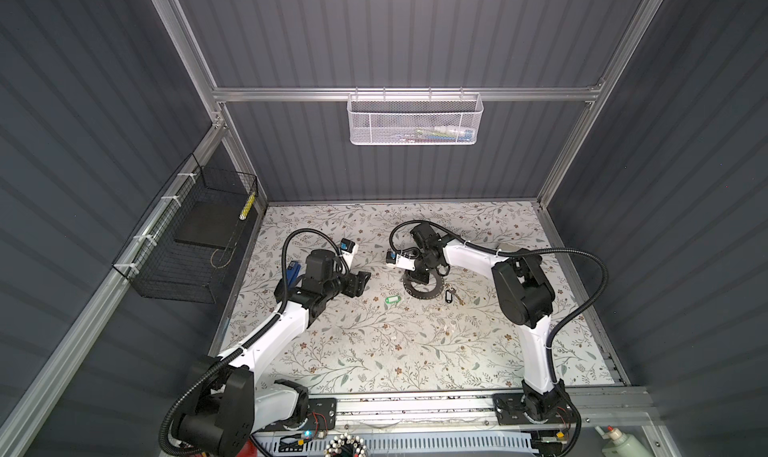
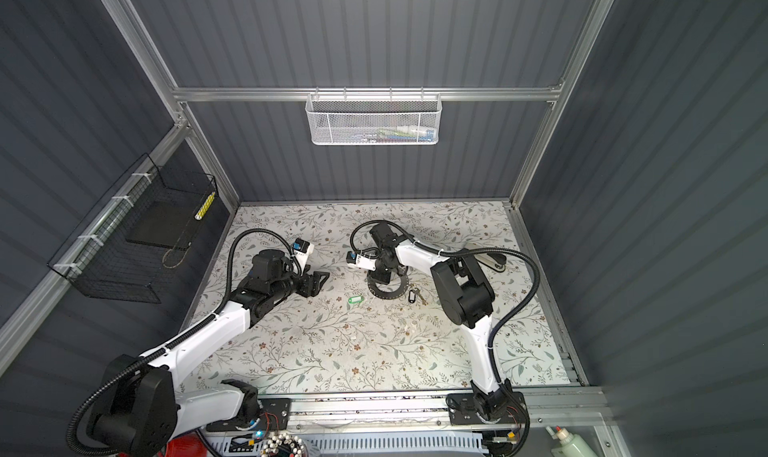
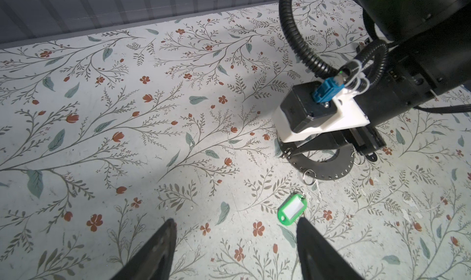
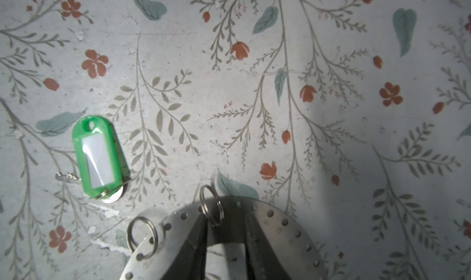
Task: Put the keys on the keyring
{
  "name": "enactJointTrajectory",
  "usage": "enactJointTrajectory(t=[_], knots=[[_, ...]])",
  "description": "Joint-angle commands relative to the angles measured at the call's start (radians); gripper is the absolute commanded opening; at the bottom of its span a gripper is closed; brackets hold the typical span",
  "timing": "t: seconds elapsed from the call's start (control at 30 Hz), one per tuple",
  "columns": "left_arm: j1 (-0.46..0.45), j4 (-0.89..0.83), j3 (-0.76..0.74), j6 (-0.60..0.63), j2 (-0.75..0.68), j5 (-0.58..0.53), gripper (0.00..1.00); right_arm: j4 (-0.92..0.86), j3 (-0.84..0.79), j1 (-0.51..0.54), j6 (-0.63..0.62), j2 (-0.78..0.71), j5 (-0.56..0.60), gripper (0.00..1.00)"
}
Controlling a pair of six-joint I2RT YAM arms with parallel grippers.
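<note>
The keyring [image 4: 275, 222], a flat grey metal annulus with small rim holes and little split rings [image 4: 141, 238], lies on the floral table in both top views [image 1: 428, 295] [image 2: 390, 292]. My right gripper [image 4: 225, 215] stands over its band, jaws a little apart, with one split ring [image 4: 211, 206] beside a finger. The green tag [image 4: 96, 159] [image 1: 392, 300] with a white label lies to the ring's left, a silver key under it. The black tag with its key [image 1: 448, 296] [image 2: 412, 296] lies to the ring's right. My left gripper [image 3: 236, 221] [image 1: 362, 284] hovers open and empty, left of the green tag [image 3: 292, 209].
A blue stapler [image 1: 293, 270] lies behind the left arm. A pale object [image 2: 492, 261] sits behind the right arm. A white mesh basket [image 1: 414, 119] hangs on the back wall and a black wire basket [image 1: 187, 243] on the left wall.
</note>
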Motion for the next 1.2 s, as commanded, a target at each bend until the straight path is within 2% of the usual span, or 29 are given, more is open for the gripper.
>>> enactJointTrajectory(t=[0.0,0.23,0.5,0.67,0.73,0.8,0.97,1.07,1.17], knots=[[0.005,0.022,0.012,0.028,0.01,0.012,0.74,-0.023,0.019,0.008,-0.02,0.028,0.004,0.24],[0.005,0.021,0.011,0.047,0.011,0.019,0.74,-0.007,-0.001,0.014,-0.043,0.018,0.017,0.08],[0.005,0.033,-0.002,0.054,-0.013,0.031,0.73,0.032,-0.052,0.014,-0.058,-0.043,0.011,0.0],[0.005,0.047,-0.018,0.078,-0.059,0.054,0.73,0.063,-0.118,0.005,-0.055,-0.176,-0.016,0.0],[0.004,0.071,-0.035,0.087,-0.081,0.06,0.72,0.079,-0.148,-0.007,-0.037,-0.245,-0.102,0.0],[0.004,0.12,-0.067,0.101,-0.109,0.075,0.7,0.109,-0.201,-0.011,-0.016,-0.322,-0.137,0.0],[-0.001,0.294,-0.152,0.187,-0.179,0.217,0.64,0.311,-0.402,-0.015,0.001,-0.52,-0.16,0.0],[-0.024,0.295,-0.13,0.259,-0.189,0.252,0.62,0.433,-0.522,-0.022,-0.014,-0.613,-0.168,0.0],[-0.048,0.236,-0.082,0.354,-0.198,0.276,0.56,0.528,-0.6,-0.024,0.057,-0.683,-0.197,0.0]])
